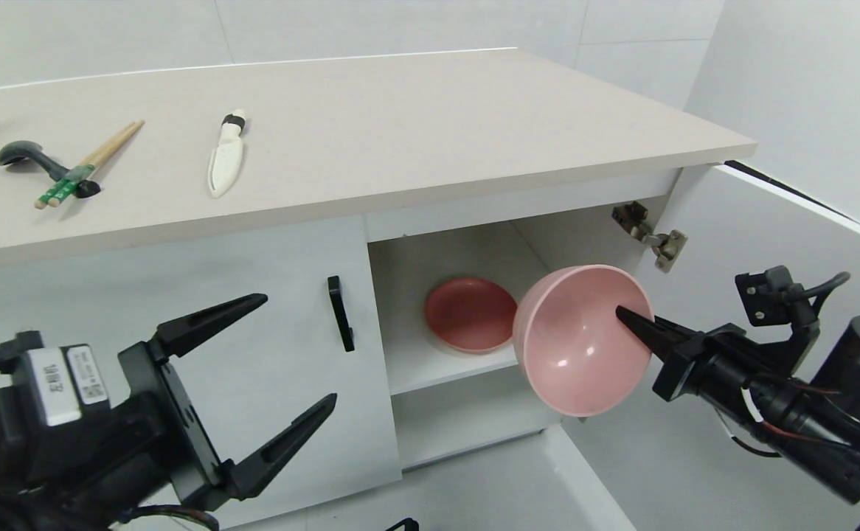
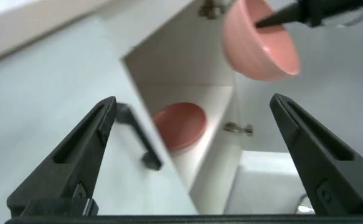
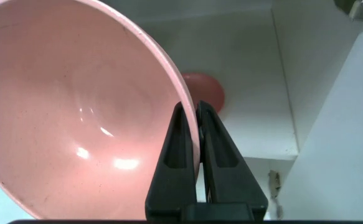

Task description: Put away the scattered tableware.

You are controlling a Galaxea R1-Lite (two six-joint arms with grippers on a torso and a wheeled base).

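My right gripper (image 1: 622, 313) is shut on the rim of a pink bowl (image 1: 577, 343), held tilted on its side in front of the open cupboard; the same bowl (image 3: 75, 124) is pinched between its fingers (image 3: 181, 143). A darker pink plate (image 1: 469, 313) lies on the cupboard shelf behind it. My left gripper (image 1: 290, 354) hangs open and empty low before the shut left door. On the countertop (image 1: 400, 125) lie chopsticks (image 1: 89, 164), a black spoon (image 1: 39, 162) and a white sheathed knife (image 1: 227, 155).
The right cupboard door (image 1: 791, 243) stands swung open beside my right arm. The shut left door carries a black handle (image 1: 340, 313). Below the shelf (image 1: 452, 372) is a lower compartment.
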